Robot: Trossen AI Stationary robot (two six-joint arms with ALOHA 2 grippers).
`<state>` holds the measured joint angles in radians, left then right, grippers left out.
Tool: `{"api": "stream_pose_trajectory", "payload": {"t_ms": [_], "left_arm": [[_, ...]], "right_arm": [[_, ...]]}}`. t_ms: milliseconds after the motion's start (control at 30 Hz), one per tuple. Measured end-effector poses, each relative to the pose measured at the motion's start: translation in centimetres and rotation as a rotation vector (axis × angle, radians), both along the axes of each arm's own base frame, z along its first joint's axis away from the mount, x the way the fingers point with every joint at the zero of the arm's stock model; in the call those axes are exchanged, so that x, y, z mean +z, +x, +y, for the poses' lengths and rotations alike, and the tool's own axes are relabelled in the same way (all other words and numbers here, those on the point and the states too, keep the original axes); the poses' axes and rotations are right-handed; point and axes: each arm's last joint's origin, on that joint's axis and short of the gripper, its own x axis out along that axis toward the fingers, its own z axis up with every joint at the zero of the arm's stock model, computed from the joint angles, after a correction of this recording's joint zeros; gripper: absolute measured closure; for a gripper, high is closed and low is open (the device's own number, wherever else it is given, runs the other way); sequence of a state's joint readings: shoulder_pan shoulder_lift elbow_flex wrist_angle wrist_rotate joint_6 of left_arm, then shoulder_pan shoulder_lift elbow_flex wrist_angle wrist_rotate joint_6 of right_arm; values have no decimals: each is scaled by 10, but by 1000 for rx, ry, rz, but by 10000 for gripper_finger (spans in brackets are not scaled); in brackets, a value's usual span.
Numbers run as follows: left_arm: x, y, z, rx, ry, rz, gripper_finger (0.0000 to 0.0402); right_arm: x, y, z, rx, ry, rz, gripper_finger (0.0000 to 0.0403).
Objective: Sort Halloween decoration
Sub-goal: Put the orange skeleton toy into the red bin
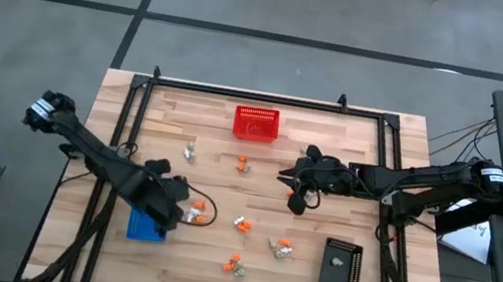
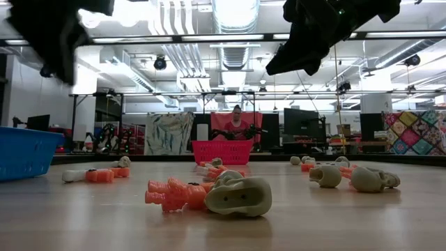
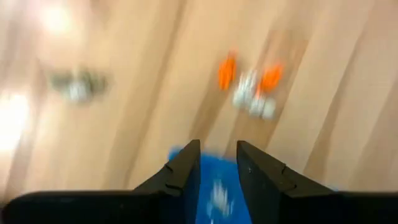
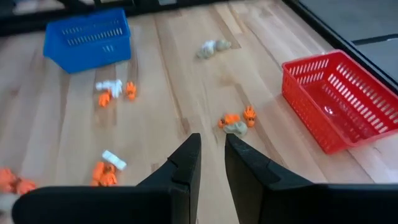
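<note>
Halloween trinkets (image 1: 240, 224), tiny orange, white and grey-beige plastic pieces far smaller than a gripper, lie scattered over the pale wooden slatted tabletop (image 1: 330, 154). The left gripper (image 1: 181, 213) hangs over the near left part of the table above the blue plastic mesh tray (image 1: 145, 226); its dark fingers (image 3: 185, 171) stand a narrow gap apart with nothing between them, and a blurred white bit shows in the tray below. Just to its right lies an orange-and-white cluster (image 1: 196, 209). The right gripper (image 1: 285, 175) hovers mid-table, its fingers (image 4: 186, 163) parted by a slim gap and holding nothing. Beyond it lies an orange and beige cluster (image 4: 236, 121), beside the red plastic mesh basket (image 1: 256, 123) at the far edge. The black rectangular tray (image 1: 340, 266) sits near right, a pale piece inside. Which way the pieces point cannot be told, nor their long axes.
</note>
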<state>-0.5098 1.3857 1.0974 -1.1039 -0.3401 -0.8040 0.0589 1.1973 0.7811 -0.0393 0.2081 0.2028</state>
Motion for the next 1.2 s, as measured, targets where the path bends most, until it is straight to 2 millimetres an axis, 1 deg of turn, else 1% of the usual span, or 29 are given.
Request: {"api": "stream_pose_trajectory", "payload": {"t_ms": [133,233,300,433,567,633,767,900,1067,1200], "left_arm": [[17,0,8,-58,28,-195,315],[27,2,16,-88,76,-296,315],[30,4,22,-95,109,-328,315],[33,10,38,-91,178,-339,315],[27,18,54,-118,233,-330,315],[21,21,63,-130,246,-324,315],[7,26,83,-152,232,-324,315],[-12,30,103,-179,208,-334,315],[-32,28,124,-178,206,-348,315],[-39,27,135,-166,199,-369,315]], "right_arm": [[6,3,0,-10,22,-71,339],[9,5,0,-12,28,-110,339],[9,5,0,-13,29,-114,339],[9,5,-6,-38,37,-116,339],[9,5,-16,-78,42,-111,339],[9,5,-21,-96,42,-110,339],[8,3,-34,-153,62,-104,339],[6,1,-48,-207,68,-84,339],[2,-3,-59,-277,110,-51,339],[-4,-7,-63,-330,187,-7,339]]}}
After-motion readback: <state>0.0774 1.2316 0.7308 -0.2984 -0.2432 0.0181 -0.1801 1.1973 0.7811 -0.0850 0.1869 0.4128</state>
